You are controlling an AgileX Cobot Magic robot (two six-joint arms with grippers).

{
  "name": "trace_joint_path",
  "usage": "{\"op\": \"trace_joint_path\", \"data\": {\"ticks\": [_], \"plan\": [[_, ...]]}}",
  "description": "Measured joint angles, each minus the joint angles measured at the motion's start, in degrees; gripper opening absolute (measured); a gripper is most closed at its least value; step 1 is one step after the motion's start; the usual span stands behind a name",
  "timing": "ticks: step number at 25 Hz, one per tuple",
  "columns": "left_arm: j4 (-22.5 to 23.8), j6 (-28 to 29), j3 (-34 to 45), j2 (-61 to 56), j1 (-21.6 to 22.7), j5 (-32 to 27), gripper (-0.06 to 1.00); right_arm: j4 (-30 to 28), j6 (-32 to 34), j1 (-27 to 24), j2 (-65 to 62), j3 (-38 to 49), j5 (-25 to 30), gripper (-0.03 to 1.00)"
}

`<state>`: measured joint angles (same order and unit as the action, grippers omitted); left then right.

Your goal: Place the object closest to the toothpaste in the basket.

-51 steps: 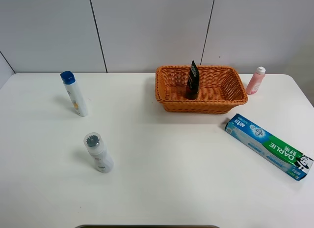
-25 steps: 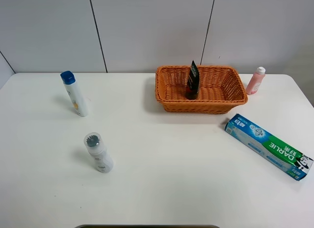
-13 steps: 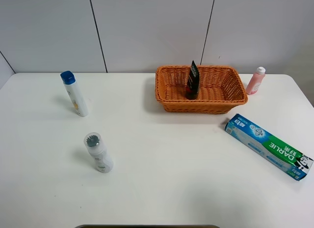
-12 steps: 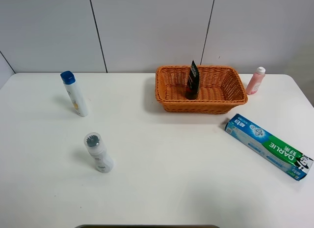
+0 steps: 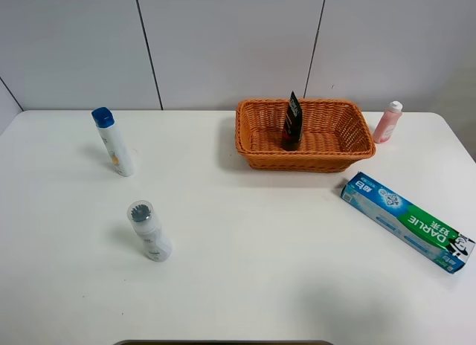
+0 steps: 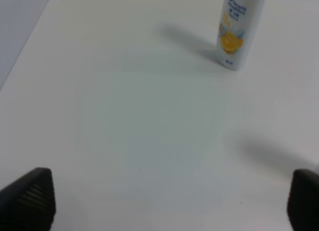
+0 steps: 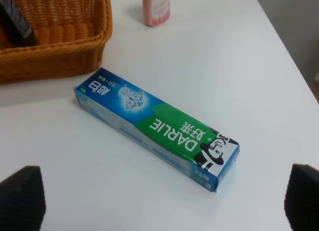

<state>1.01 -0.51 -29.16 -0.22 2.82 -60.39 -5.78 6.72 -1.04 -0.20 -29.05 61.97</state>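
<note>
The blue-green Darlie toothpaste box [image 5: 405,221] lies flat at the right of the table and fills the middle of the right wrist view [image 7: 154,126]. A small pink bottle [image 5: 387,123] stands just right of the orange wicker basket [image 5: 297,163] and shows in the right wrist view [image 7: 156,8] beyond the box. The basket wall [image 7: 55,47] is beside it. My right gripper [image 7: 164,203] is open and empty, short of the toothpaste box. My left gripper [image 6: 169,201] is open and empty over bare table. Neither gripper shows in the exterior high view.
A black tube [image 5: 292,122] stands inside the basket. A white bottle with a blue cap [image 5: 113,142] stands at the far left and shows in the left wrist view [image 6: 238,29]. A white bottle with a grey cap [image 5: 149,231] stands at the front left.
</note>
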Motion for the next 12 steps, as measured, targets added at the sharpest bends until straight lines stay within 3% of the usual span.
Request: {"op": "trace_joint_path", "data": {"ticks": [12], "plan": [[0.00, 0.00, 0.00, 0.00, 0.00, 0.00, 0.94, 0.00, 0.00, 0.00, 0.00, 0.10, -0.25, 0.99]]}}
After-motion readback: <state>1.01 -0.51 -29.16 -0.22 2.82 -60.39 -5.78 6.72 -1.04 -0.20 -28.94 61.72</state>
